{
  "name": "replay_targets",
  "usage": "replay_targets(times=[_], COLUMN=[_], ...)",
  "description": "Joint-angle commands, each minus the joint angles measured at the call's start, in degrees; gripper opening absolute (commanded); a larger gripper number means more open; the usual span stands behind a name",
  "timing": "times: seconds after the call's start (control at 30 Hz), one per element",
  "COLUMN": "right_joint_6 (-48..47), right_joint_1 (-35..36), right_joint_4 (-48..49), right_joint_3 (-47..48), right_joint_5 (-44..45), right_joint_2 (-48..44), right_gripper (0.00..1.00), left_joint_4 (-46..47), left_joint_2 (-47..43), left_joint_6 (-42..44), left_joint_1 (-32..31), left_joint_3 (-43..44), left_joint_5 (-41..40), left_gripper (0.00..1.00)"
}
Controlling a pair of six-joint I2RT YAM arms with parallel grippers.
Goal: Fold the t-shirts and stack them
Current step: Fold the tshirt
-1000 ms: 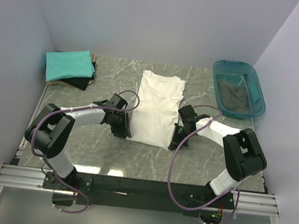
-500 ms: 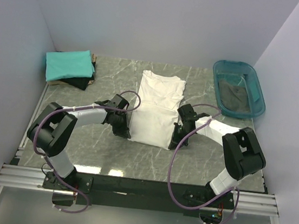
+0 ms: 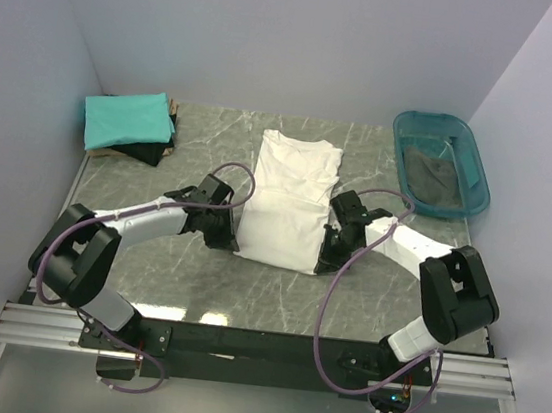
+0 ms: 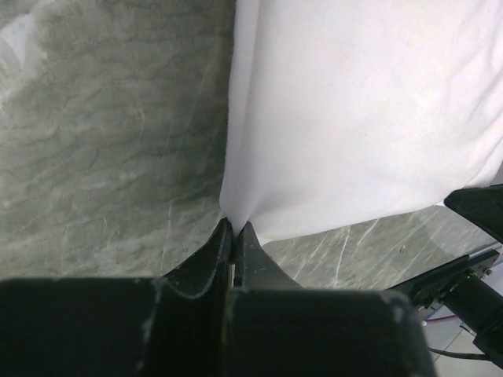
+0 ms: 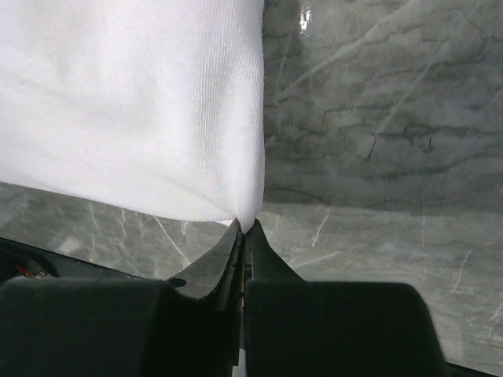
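White t-shirt (image 3: 287, 200) gripped by left end effector (image 4: 234, 229) and right end effector (image 5: 246, 228).

The white t-shirt (image 3: 286, 208) is showing plain white. The teal t-shirt (image 3: 126, 118) is reading solid teal, the black t-shirt (image 3: 149, 154) plain black. The tub (image 3: 474, 168) is glowing translucent teal (dark grey inside). The table (image 3: 196, 282) is showing grey-green marble, pale veins running through. The arms (image 3: 143, 219) are showing white and black, cables (image 3: 323, 303) purple.
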Motion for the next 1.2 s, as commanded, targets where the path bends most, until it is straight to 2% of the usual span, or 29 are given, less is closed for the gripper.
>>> replay_targets(times=[0.0, 0.23, 0.6, 0.9, 1.17], right_joint_6=[-0.68, -0.94, 2.48, 11.52, 19.88], right_joint_1=[0.35, 1.14, 6.31, 13.52, 20.21], right_joint_4=[-2.37, -4.12, -7.81, -11.59, -17.39], right_joint_3=[1.44, 0.65, -4.97, -9.37, -8.23], right_joint_5=[2.22, 2.74, 4.68, 6.96, 10.13], right_joint_2=[-2.26, -3.93, -13.15, -24.48, -33.02], right_gripper=[0.0, 0.0, 0.0, 0.0, 0.0], left_joint_4=[0.01, -1.04, -5.17, -12.11, -18.62], left_joint_2=[-1.55, -2.51, -13.05, -23.68, -33.71], left_joint_6=[0.16, -0.01, -2.47, -5.54, -8.71], left_joint_1=[-0.24, -2.79, -5.86, -9.02, -12.1], left_joint_3=[-1.58, -2.02, -6.15, -8.7, -8.71], left_joint_5=[-0.83, -0.83, -2.41, -1.8, -1.71], left_gripper=[0.0, 0.0, 0.01, 0.01, 0.01])
